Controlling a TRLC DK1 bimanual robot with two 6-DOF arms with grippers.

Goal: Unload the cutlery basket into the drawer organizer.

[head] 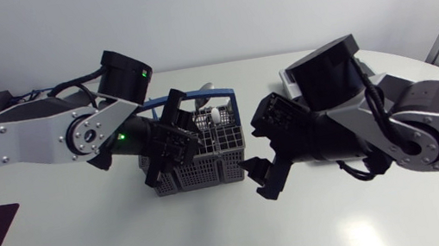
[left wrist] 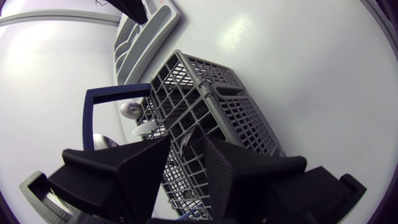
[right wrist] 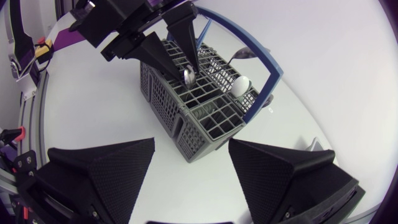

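Left wrist view first: what is the left gripper (left wrist: pixel 185 138) doing?

It is down over the cutlery basket (left wrist: pixel 211 118), fingers drawn nearly together, with the grey mesh directly under and ahead of them. In the right wrist view a shiny metal piece (right wrist: pixel 188 76) sits pinched at their tips, inside one of the basket's compartments. I cannot tell what kind of cutlery it is.

What lies around that hand?

Beside it the basket's blue handle (left wrist: pixel 93 118) stands upright. A white utensil head (left wrist: pixel 147 129) and a metal spoon bowl (left wrist: pixel 130 110) poke up close to the handle. Past the basket, well ahead of the gripper, the grey drawer organizer (left wrist: pixel 144 37) lies on the white table (left wrist: pixel 298 56).

And the right gripper (right wrist: pixel 191 142)?

Spread wide, with nothing held. The basket stands on the table just ahead of it, its near corner pointing toward the gap but apart from both fingers. The left gripper is beyond, over the side of the basket farther from this hand.

How do the arms lie in the head view?

The left arm comes in from its side and reaches over the basket. The right arm comes from the other side, and its gripper is just beside the basket's end without touching it.
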